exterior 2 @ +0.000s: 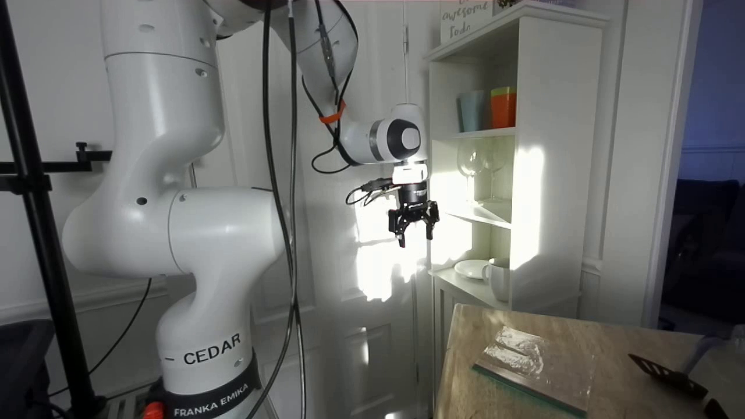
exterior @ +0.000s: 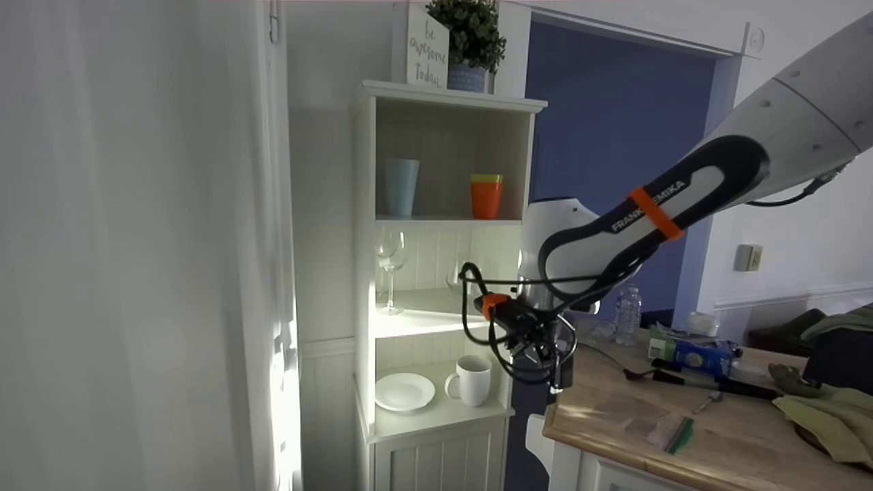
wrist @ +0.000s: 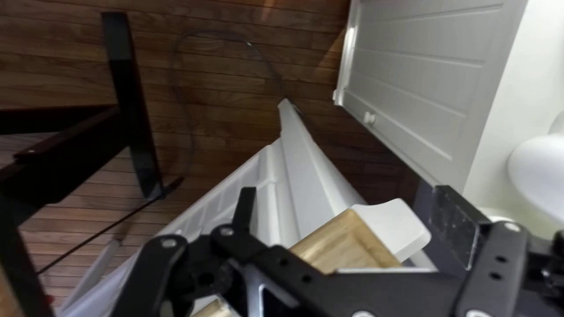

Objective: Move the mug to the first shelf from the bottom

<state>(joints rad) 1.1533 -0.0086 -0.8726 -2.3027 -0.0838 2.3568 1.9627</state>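
Observation:
The white mug (exterior: 475,383) stands upright on the first shelf from the bottom (exterior: 436,425), to the right of a white plate, its handle towards the plate. The mug (exterior 2: 499,280) also shows in an exterior view, partly hidden by the cabinet's side wall. The shelf (exterior 2: 465,284) shows there too. My gripper (exterior 2: 415,237) points down, open and empty, outside the cabinet and above the height of the mug. It also shows in an exterior view (exterior: 558,390), right of the cabinet. In the wrist view my open fingers (wrist: 352,211) have nothing between them; the shelf board (wrist: 535,66) is at the right.
The plate (exterior: 404,393) lies beside the mug. Wine glasses (exterior: 391,262) stand on the middle shelf. A light-blue tumbler (exterior: 401,185) and an orange cup (exterior: 485,198) stand on the top shelf. A wooden counter (exterior: 614,416) with utensils and a plastic bag is beside the cabinet.

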